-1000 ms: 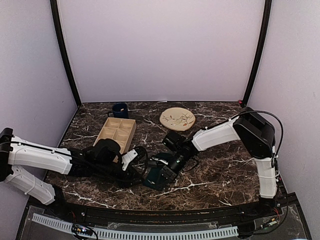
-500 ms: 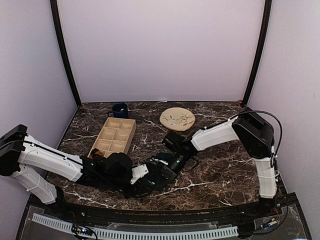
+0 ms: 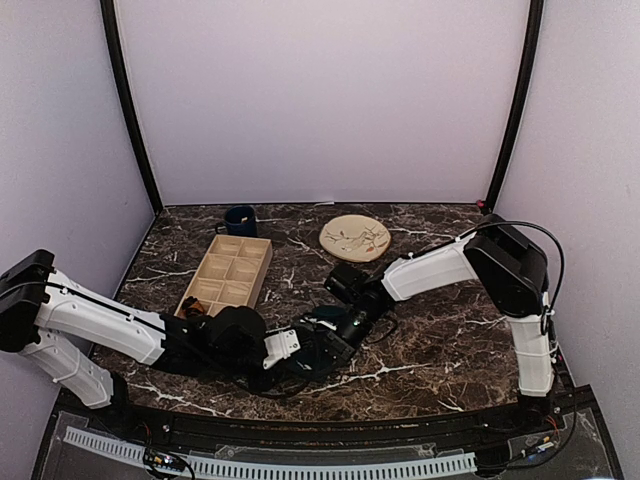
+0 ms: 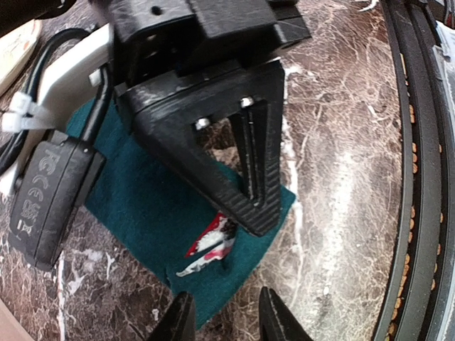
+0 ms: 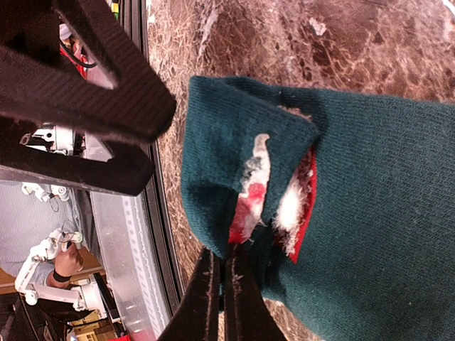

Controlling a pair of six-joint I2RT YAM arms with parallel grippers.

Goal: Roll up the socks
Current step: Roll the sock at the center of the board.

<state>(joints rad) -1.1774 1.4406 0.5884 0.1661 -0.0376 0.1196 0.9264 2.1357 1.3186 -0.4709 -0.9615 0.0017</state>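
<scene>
Top camera high at 6 o'clock edge, faces 12 across table (image 3: pixel 440 350). Left wrist close, faces 3; right wrist close, faces 8; both share teal sock (image 4: pixel 142 206) (image 5: pixel 391 177).

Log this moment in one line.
step: roll socks | right gripper: shut, tips on end of teal sock | left gripper: open, over same end | sock: that end bunched and folded over, rest flat

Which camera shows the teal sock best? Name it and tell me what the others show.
Right wrist: the teal sock fills the frame, weave and red-white patch clear. Left wrist shows part of it, with the right gripper lying across it. From the top it is mostly hidden.
</scene>
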